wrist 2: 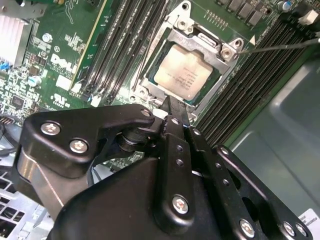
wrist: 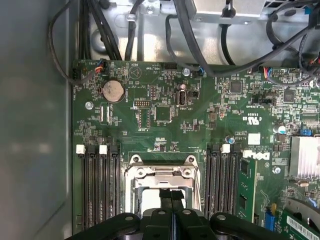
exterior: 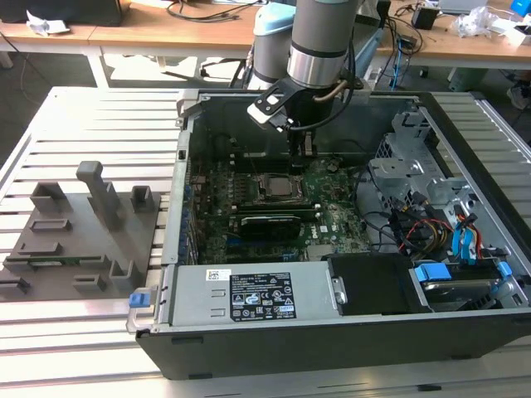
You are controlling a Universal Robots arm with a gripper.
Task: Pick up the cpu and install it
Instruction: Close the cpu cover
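The cpu (exterior: 279, 187) lies flat in the black socket frame (exterior: 276, 176) on the green motherboard inside the open computer case (exterior: 332, 340). Its pale shiny top (wrist 2: 184, 74) sits under the metal bracket, and a strip of it (wrist: 148, 199) shows beside the fingertips in the first wrist view. My gripper (exterior: 305, 151) hangs inside the case just above the board, close to the socket's far edge. The two black fingers (wrist 2: 176, 112) are pressed together with nothing between them, as the first wrist view's fingertips (wrist: 171, 197) also show.
A grey fixture tray (exterior: 75, 236) with upright pegs stands on the slatted table at the exterior view's left. The power supply (exterior: 257, 300) spans the case's near side. Drive cages and coloured cables (exterior: 431, 224) crowd the exterior view's right. Memory slots (wrist 2: 120, 45) flank the socket.
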